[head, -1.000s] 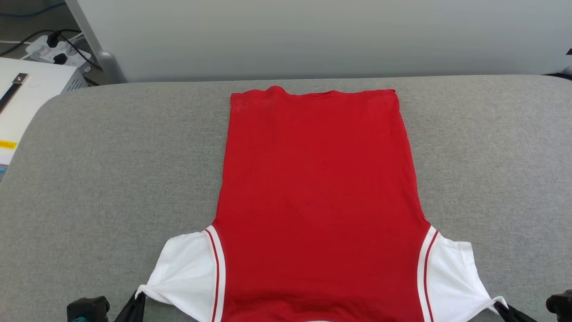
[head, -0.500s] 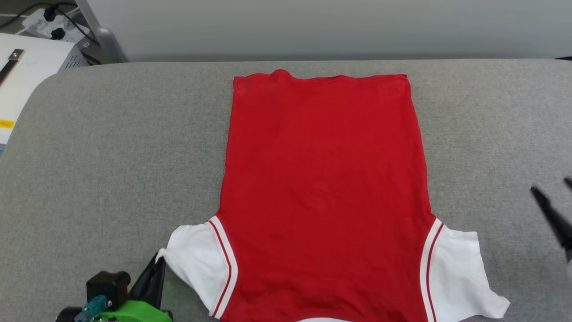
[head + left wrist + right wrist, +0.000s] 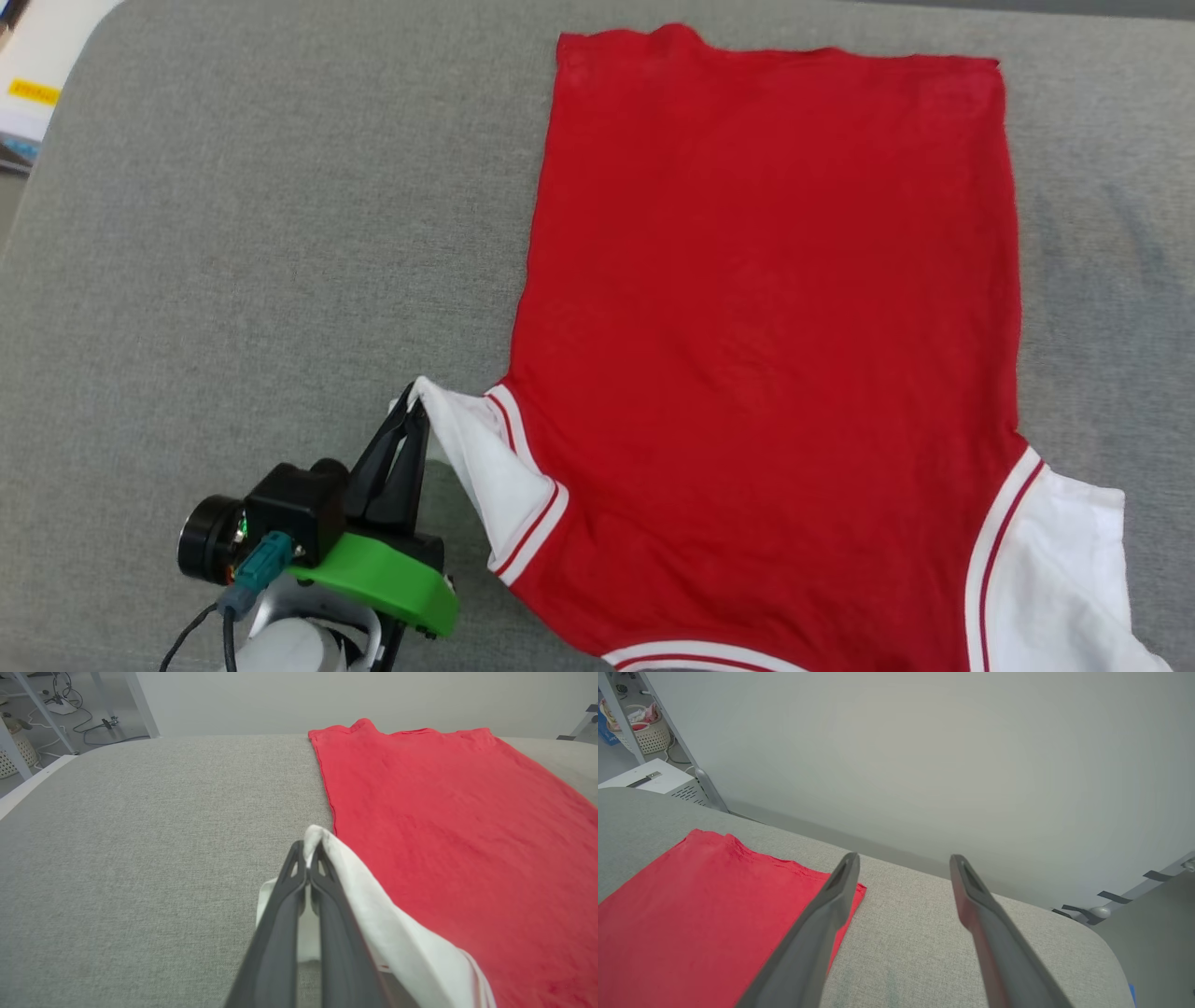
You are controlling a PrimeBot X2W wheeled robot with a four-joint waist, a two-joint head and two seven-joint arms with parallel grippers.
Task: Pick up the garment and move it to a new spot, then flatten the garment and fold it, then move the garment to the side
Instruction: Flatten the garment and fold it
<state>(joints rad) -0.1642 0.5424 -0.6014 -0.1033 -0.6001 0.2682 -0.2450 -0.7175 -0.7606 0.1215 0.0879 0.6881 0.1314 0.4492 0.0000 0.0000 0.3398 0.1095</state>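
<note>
pinching the white sleeve (image 3: 476,457) tip of the red jersey (image 3: 766,327), the left gripper (image 3: 417,397) may drag its flat-lying body askew across the grey cushion (image 3: 233,233); the right gripper (image 3: 904,857), spread open near the jersey's hem corner, pins nothing.

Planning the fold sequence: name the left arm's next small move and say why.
Probably carry the pinched white sleeve inward over the red body of the garment. The left gripper is shut on the sleeve's tip, raised off the grey surface, the body lies flat, and the right gripper is open.
</note>
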